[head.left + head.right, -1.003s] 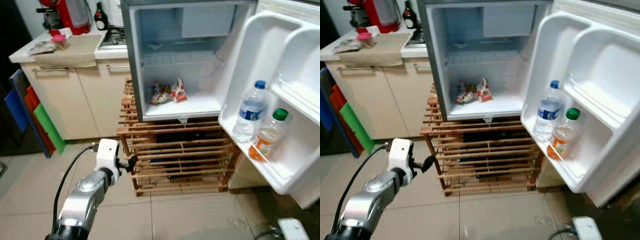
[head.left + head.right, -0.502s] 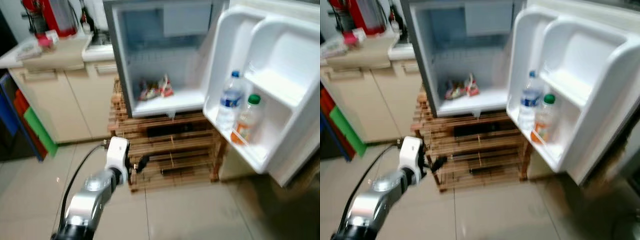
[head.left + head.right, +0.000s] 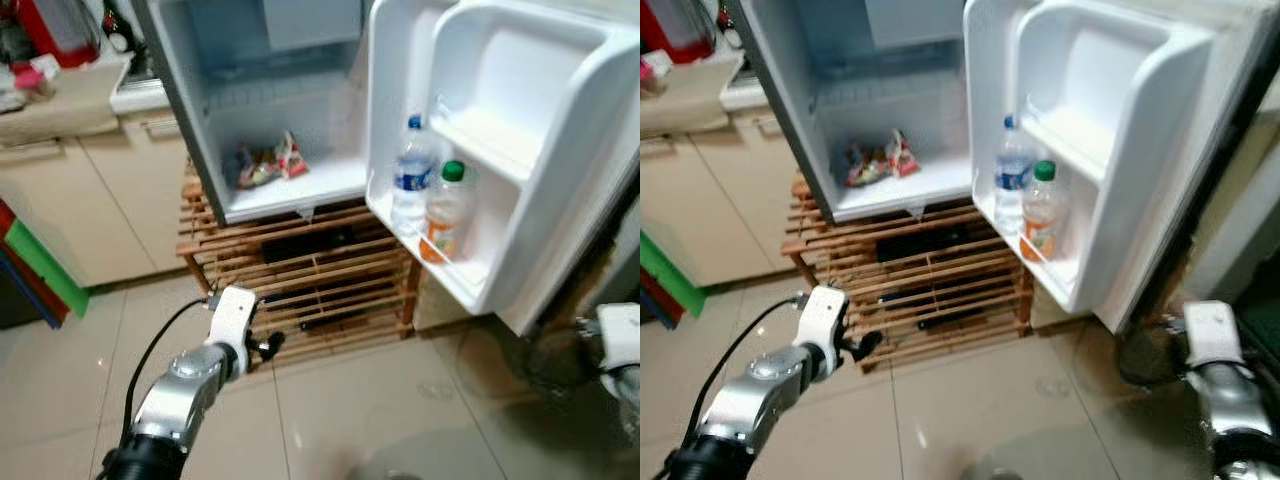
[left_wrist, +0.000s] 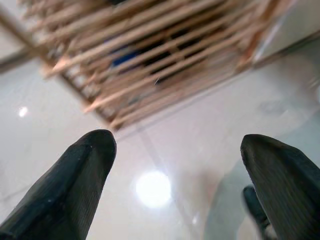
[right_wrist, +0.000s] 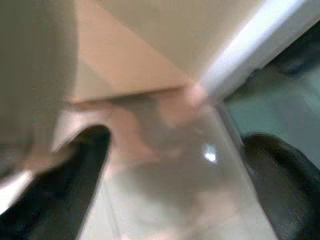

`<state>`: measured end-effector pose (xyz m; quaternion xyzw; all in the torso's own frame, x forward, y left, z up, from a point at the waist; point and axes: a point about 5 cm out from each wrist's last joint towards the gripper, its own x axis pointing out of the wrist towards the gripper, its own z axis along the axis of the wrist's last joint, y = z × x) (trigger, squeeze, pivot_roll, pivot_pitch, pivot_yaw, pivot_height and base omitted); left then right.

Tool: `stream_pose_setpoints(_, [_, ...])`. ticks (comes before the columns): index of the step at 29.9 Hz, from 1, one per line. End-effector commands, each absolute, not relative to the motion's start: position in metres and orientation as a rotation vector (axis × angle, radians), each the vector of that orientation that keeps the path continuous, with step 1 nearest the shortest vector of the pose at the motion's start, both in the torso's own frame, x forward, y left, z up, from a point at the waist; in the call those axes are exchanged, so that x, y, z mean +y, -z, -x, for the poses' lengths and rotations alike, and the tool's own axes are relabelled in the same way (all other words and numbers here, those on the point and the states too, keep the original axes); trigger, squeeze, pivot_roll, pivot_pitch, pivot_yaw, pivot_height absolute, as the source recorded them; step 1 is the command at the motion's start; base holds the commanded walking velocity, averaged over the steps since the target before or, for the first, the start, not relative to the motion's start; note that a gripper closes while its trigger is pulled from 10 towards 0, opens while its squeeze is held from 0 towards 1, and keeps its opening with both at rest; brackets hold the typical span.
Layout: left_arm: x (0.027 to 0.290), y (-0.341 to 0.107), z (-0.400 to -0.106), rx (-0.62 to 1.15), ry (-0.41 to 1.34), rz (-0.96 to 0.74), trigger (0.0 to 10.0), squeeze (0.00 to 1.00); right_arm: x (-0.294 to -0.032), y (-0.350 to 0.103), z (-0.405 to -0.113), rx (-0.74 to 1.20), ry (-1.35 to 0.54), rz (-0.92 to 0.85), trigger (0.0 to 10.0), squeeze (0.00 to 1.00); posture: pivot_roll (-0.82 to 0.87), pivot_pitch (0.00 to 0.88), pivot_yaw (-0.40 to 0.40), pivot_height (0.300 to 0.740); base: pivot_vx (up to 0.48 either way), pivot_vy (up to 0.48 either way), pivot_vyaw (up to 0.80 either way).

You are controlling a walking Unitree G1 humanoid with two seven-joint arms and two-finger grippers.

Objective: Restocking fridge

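The small fridge (image 3: 200, 130) stands open on a wooden slat rack (image 3: 310, 270). Snack packets (image 3: 265, 162) lie on its bottom shelf. On the door's lower shelf (image 3: 480, 285) stand a clear water bottle (image 3: 410, 180) with a blue cap and an orange-drink bottle (image 3: 445, 212) with a green cap. My left gripper (image 3: 268, 345) hangs low in front of the rack, open and holding nothing (image 4: 177, 145). The right arm's white wrist (image 3: 1200, 335) is low beside the door's outer edge. The right gripper (image 5: 175, 140) is open and blurred, over the floor.
Beige cabinets (image 3: 70, 200) and a counter with a red appliance (image 3: 50, 25) stand left of the fridge. Green and red boards (image 3: 35, 275) lean at the cabinet's left end. Glossy floor tiles (image 3: 350, 420) spread before the rack. The open door juts out to the right.
The camera has swung right, so the fridge and door sit further left in view. The right arm's wrist has come into sight at the right edge. The left gripper stays low and open.
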<state>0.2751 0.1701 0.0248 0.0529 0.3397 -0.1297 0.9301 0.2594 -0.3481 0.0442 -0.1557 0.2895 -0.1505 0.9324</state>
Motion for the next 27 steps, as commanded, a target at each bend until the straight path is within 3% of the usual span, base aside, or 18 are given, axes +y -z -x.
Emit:
stream_pose_setpoints(1, [0.176,-0.022,-0.274,0.72,0.249,-0.145,10.0,0.0,-0.327,-0.061,-0.283,0.49,0.2,0.278,10.0,0.0,-0.21,0.0,0.071,0.74,0.0,0.0,0.0])
stream_pose_setpoints(3, [0.178,-0.021,-0.274,0.726,0.245,-0.157,10.0,0.0,-0.316,-0.064,-0.288,0.464,0.137,0.258,10.0,0.0,-0.21,0.0,0.072,0.74,0.0,0.0,0.0])
stream_pose_setpoints(9, [0.191,-0.009,-0.268,0.781,0.216,-0.199,10.0,0.0,-0.231,-0.103,-0.312,0.26,-0.282,0.202,10.0,0.0,-0.19,0.0,0.062,0.74,0.0,0.0,0.0])
stream_pose_setpoints(12, [0.198,-0.002,-0.262,0.821,0.203,-0.206,10.0,0.0,-0.182,-0.123,-0.301,0.189,-0.579,0.164,10.0,0.0,-0.18,0.0,0.059,0.74,0.0,0.0,0.0])
stream_pose_setpoints(13, [0.198,-0.002,-0.262,0.821,0.203,-0.206,10.0,0.0,-0.182,-0.123,-0.301,0.189,-0.579,0.164,10.0,0.0,-0.18,0.0,0.059,0.74,0.0,0.0,0.0])
stream_pose_setpoints(14, [0.201,0.002,-0.257,0.85,0.201,-0.195,10.0,0.0,-0.155,-0.132,-0.286,0.183,-0.777,0.128,10.0,0.0,-0.17,0.0,0.055,0.74,0.0,0.0,0.0])
stream_pose_setpoints(17, [0.203,0.007,-0.25,0.883,0.209,-0.175,10.0,0.0,-0.143,-0.134,-0.274,0.206,-0.887,0.106,10.0,0.0,-0.17,0.0,0.054,0.74,0.0,0.0,0.0])
stream_pose_setpoints(20, [0.203,0.015,-0.242,0.919,0.217,-0.146,10.0,0.0,-0.163,-0.12,-0.29,0.24,-0.722,0.157,10.0,0.0,-0.16,0.0,0.05,0.74,0.0,0.0,0.0])
stream_pose_setpoints(23, [0.201,0.017,-0.24,0.922,0.217,-0.149,10.0,0.0,-0.19,-0.114,-0.31,0.232,-0.43,0.191,10.0,0.0,-0.16,0.0,0.053,0.74,0.0,0.0,0.0])
stream_pose_setpoints(24, [0.201,0.017,-0.24,0.922,0.217,-0.149,10.0,0.0,-0.19,-0.114,-0.31,0.232,-0.43,0.191,10.0,0.0,-0.16,0.0,0.053,0.74,0.0,0.0,0.0])
stream_pose_setpoints(25, [0.199,0.013,-0.244,0.869,0.223,-0.169,10.0,0.0,-0.203,-0.113,-0.314,0.234,-0.275,0.147,10.0,0.0,-0.15,0.0,0.054,0.74,0.0,0.0,0.0])
stream_pose_setpoints(26, [0.199,0.013,-0.244,0.869,0.223,-0.169,10.0,0.0,-0.203,-0.113,-0.314,0.234,-0.275,0.147,10.0,0.0,-0.15,0.0,0.054,0.74,0.0,0.0,0.0])
stream_pose_setpoints(27, [0.196,0.0,-0.256,0.754,0.194,-0.166,10.0,0.0,-0.206,-0.111,-0.313,0.231,-0.199,0.124,10.0,0.0,-0.15,0.0,0.054,0.74,0.0,0.0,0.0])
